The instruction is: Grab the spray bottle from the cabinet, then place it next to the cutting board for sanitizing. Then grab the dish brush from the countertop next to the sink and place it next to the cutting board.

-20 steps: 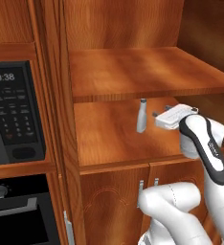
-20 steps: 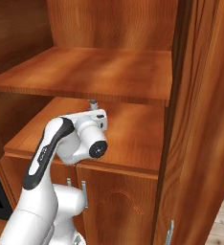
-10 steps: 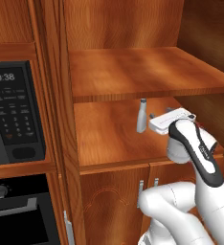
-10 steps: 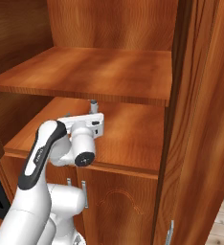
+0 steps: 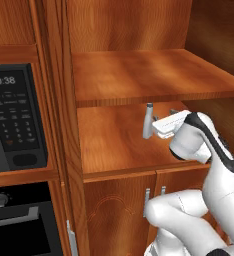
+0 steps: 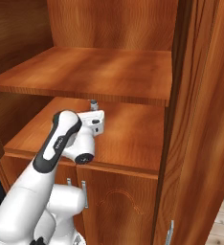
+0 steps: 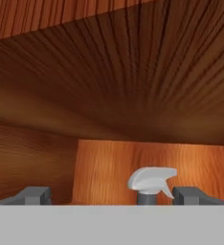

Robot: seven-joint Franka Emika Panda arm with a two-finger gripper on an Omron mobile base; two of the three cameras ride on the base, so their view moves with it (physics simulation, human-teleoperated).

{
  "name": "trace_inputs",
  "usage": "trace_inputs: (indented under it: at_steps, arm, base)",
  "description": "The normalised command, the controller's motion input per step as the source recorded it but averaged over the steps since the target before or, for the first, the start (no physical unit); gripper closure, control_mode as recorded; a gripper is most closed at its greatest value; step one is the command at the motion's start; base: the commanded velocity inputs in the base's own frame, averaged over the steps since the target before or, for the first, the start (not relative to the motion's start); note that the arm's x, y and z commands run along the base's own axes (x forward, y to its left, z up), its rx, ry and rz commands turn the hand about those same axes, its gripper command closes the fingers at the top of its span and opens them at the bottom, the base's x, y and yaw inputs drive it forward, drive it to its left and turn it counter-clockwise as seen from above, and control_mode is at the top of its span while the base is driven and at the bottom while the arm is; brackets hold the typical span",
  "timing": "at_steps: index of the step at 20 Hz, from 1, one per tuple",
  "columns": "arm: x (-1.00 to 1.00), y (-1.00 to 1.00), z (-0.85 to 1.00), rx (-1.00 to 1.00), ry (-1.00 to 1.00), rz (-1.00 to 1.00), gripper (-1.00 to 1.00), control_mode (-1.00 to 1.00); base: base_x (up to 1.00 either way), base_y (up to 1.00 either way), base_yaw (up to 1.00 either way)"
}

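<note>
In the hand view the two dark fingertips rise at the lower left and lower right of the frame, spread wide apart, and the claw holds nothing. Between the tips, a little right of centre, the spray bottle shows its grey trigger head and neck. In the left base view the bottle stands upright in the middle of the frame on the lower shelf of the cabinet, just beyond the white hand. The step in hand looks like the reach for the bottle. Next, I judge, the claw should ease forward around the neck, then close.
</note>
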Motion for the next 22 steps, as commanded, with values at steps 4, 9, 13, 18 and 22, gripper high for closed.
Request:
trace_inputs:
  at_steps: [4, 9, 13, 18, 22]
  arm:
    - [0.11, 0.00, -0.24, 0.00, -0.16, 0.00, -1.00, -1.00]
    - [0.23, 0.00, -0.07, 0.00, -0.09, -0.01, -1.00, -1.00]
    - [0.10, 0.00, 0.00, 0.00, 0.00, 0.00, -1.00, -1.00]
    - [0.12, 0.00, 0.00, 0.00, 0.00, 0.00, -1.00, -1.00]
    - [0.10, 0.00, 0.00, 0.00, 0.00, 0.00, -1.00, -1.00]
  base:
    - [0.00, 0.00, 0.00]
    - [0.00, 0.00, 0.00]
    - [0.00, 0.00, 0.00]
    - [0.00, 0.00, 0.00]
    - [0.00, 0.00, 0.00]
